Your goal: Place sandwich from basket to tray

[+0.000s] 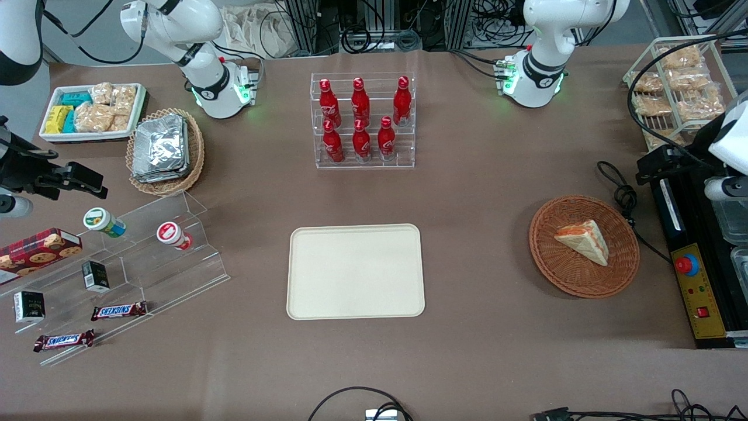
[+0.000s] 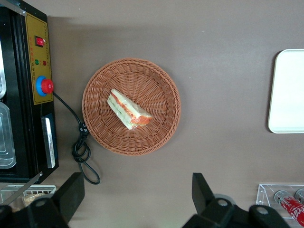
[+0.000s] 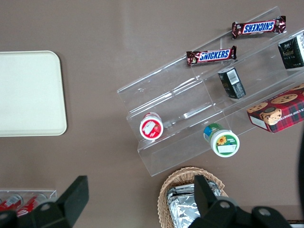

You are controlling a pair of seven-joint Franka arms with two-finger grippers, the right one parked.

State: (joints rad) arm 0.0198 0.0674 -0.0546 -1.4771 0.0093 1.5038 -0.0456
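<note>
Hanging high above the table, the gripper [image 2: 137, 199] points straight down with its two fingers [image 2: 204, 190] spread wide and nothing between them. Its wrist camera looks down on the basket [image 2: 161, 80], which sits toward the working arm's end of the table. The sandwich [image 2: 129, 110] lies in the middle of the basket [image 1: 561, 275], resting on its side, striped edge showing. The tray [image 1: 355, 272] lies flat at the table's centre, well apart from the basket, nearer the front camera than the bottle rack [image 1: 363, 120].

Tray [image 2: 289, 90] cut by wrist-view edge; tool [image 2: 137, 197] fingers partly out of frame.
</note>
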